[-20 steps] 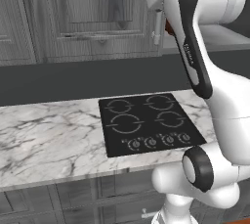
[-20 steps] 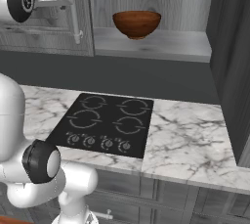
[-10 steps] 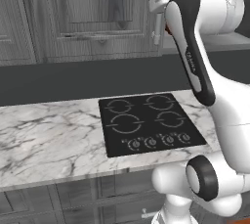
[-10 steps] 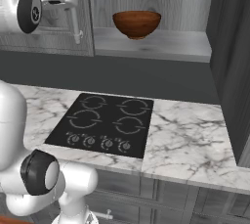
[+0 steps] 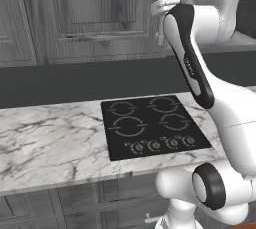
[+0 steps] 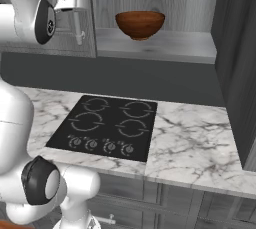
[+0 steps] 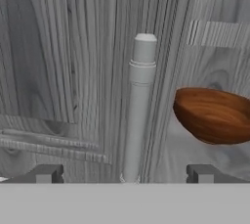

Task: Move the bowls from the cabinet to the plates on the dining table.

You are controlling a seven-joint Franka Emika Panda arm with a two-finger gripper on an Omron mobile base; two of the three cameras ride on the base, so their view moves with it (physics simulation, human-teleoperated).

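Bowl (image 6: 140, 24) sits on the open cabinet (image 5: 75, 18) shelf while our jaws, wide open and empty, face the door handle (image 7: 139, 105), so we risk striking it as we reach.

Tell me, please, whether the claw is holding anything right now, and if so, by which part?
Nothing is held. The claw is open, its tips either side of the cabinet's bar handle without closing on it; the brown bowl sits untouched.
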